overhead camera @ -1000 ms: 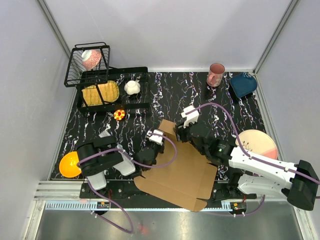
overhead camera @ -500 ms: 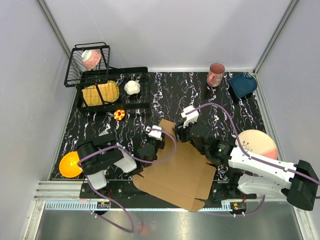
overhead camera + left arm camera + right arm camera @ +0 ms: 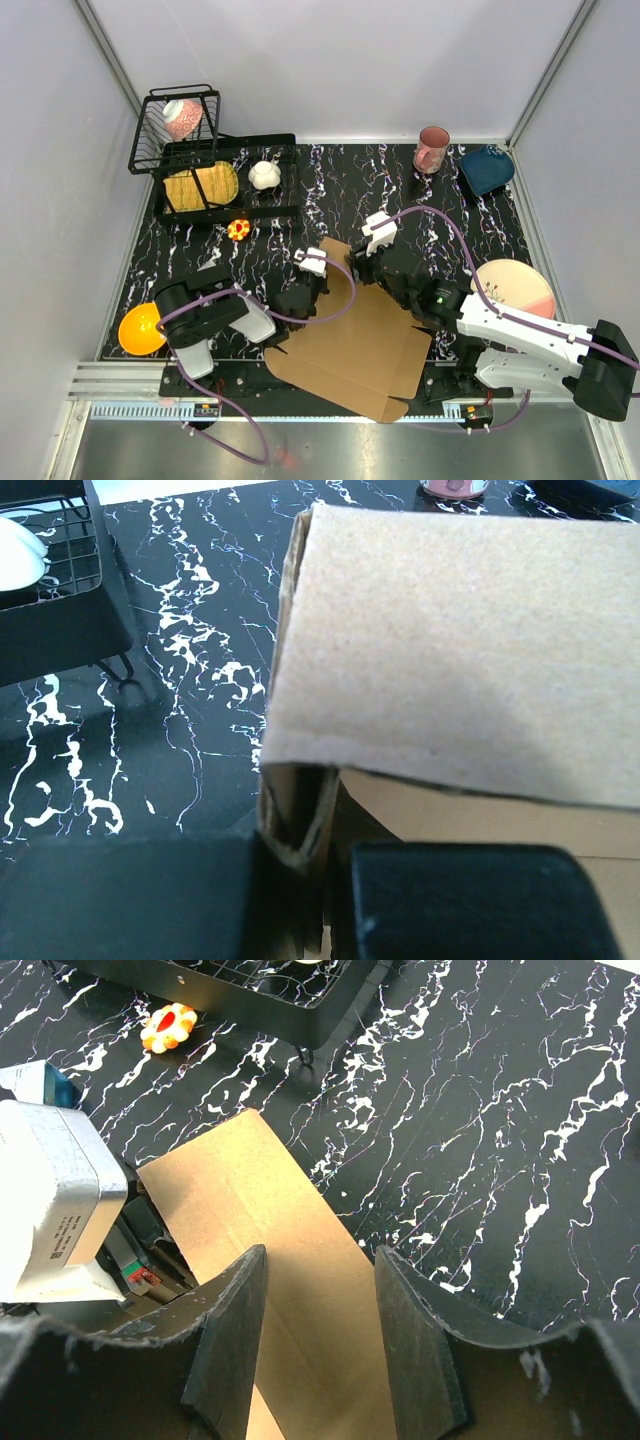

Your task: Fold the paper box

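The paper box [image 3: 350, 340] is a brown cardboard sheet lying partly folded at the front middle of the black marbled table. My left gripper [image 3: 305, 295] is at its left edge. In the left wrist view the gripper [image 3: 300, 880] is shut on a doubled-over flap edge [image 3: 295, 820], with the raised brown panel [image 3: 460, 650] above it. My right gripper [image 3: 358, 268] hovers over the box's far corner. In the right wrist view it [image 3: 320, 1310] is open and empty, with the flap [image 3: 250, 1210] below and between its fingers [image 3: 235, 1340].
A black wire rack [image 3: 225, 180] with a yellow item and a white object stands at the back left, an orange flower toy [image 3: 238, 229] in front of it. A pink mug [image 3: 432, 148] and a blue bowl [image 3: 487, 168] are at the back right. A peach plate [image 3: 512, 287] is right, an orange bowl [image 3: 138, 328] left.
My left gripper has shifted slightly away from the near edge with the flap in it, and the box's left edge has moved a little. The right arm has barely moved.
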Available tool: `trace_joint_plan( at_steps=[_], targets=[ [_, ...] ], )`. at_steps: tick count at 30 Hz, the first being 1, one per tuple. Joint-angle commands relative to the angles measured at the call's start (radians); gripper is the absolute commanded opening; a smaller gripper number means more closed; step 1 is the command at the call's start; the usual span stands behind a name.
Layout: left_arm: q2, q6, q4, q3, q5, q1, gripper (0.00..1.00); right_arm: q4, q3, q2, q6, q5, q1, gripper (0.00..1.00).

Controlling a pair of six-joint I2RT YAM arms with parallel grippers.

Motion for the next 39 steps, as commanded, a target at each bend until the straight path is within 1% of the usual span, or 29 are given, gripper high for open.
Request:
trace_joint_plan(
  at_steps=[1, 6, 7, 8, 9, 11, 14, 15, 16, 17, 18, 24, 26, 28, 31, 32, 34, 35, 36, 37, 38, 39],
  targets=[
    [0.021, 0.029, 0.384, 0.027, 0.021, 0.004, 0.00, -0.078, -0.032, 0.031, 0.022, -0.085, 0.007, 0.53],
    [0.010, 0.043, 0.383, 0.010, 0.015, 0.002, 0.00, -0.081, -0.018, 0.033, 0.016, -0.083, 0.007, 0.53],
    [0.007, 0.041, 0.383, 0.007, 0.009, 0.002, 0.02, -0.081, -0.017, 0.034, 0.015, -0.083, 0.007, 0.53],
    [0.005, 0.040, 0.384, 0.003, 0.009, 0.002, 0.23, -0.083, -0.015, 0.039, 0.013, -0.083, 0.006, 0.53],
    [0.002, 0.041, 0.383, -0.002, 0.006, 0.002, 0.32, -0.081, -0.010, 0.037, 0.012, -0.083, 0.007, 0.53],
    [-0.001, 0.040, 0.383, -0.009, -0.005, 0.002, 0.44, -0.081, -0.007, 0.043, 0.012, -0.082, 0.007, 0.53],
    [0.001, 0.035, 0.383, -0.019, -0.009, 0.002, 0.45, -0.078, -0.003, 0.046, 0.007, -0.080, 0.007, 0.53],
    [0.002, 0.034, 0.383, -0.025, -0.009, 0.002, 0.41, -0.080, -0.001, 0.049, 0.006, -0.080, 0.007, 0.53],
    [0.005, 0.032, 0.383, -0.025, -0.009, 0.002, 0.33, -0.078, 0.000, 0.049, 0.006, -0.080, 0.007, 0.53],
    [0.007, 0.033, 0.383, -0.025, -0.017, 0.002, 0.23, -0.078, 0.000, 0.051, 0.002, -0.079, 0.007, 0.53],
    [0.010, 0.035, 0.383, -0.026, -0.026, 0.002, 0.00, -0.078, 0.002, 0.053, 0.002, -0.079, 0.007, 0.53],
    [-0.004, 0.043, 0.383, -0.042, -0.042, 0.002, 0.00, -0.081, 0.011, 0.056, 0.007, -0.083, 0.007, 0.53],
    [-0.016, 0.041, 0.378, -0.058, -0.049, 0.001, 0.00, -0.103, 0.026, 0.053, 0.018, -0.083, 0.009, 0.56],
    [-0.048, 0.034, 0.363, -0.071, -0.069, -0.001, 0.00, -0.124, 0.068, 0.048, 0.025, -0.062, 0.007, 0.63],
    [-0.145, -0.015, 0.213, -0.082, -0.083, -0.001, 0.00, -0.195, 0.150, 0.037, 0.061, 0.015, 0.009, 0.70],
    [-0.171, -0.029, 0.123, -0.083, -0.083, -0.002, 0.00, -0.228, 0.172, 0.027, 0.077, 0.036, 0.007, 0.71],
    [-0.249, -0.089, 0.020, -0.080, -0.091, -0.001, 0.00, -0.256, 0.226, 0.001, 0.091, 0.104, 0.007, 0.74],
    [-0.275, -0.104, -0.119, -0.059, -0.094, -0.001, 0.00, -0.276, 0.253, -0.007, 0.096, 0.118, 0.007, 0.75],
    [-0.329, -0.149, -0.201, -0.043, -0.095, -0.001, 0.00, -0.288, 0.267, -0.019, 0.093, 0.147, 0.007, 0.78],
    [-0.352, -0.175, -0.291, -0.025, -0.101, -0.001, 0.00, -0.302, 0.281, -0.041, 0.091, 0.165, 0.007, 0.84],
    [-0.392, -0.202, -0.488, 0.025, -0.112, -0.002, 0.00, -0.340, 0.316, -0.050, 0.087, 0.188, 0.007, 0.89],
    [-0.404, -0.257, -0.584, 0.053, -0.127, -0.001, 0.00, -0.363, 0.333, -0.059, 0.082, 0.240, 0.007, 0.91]
  ],
)
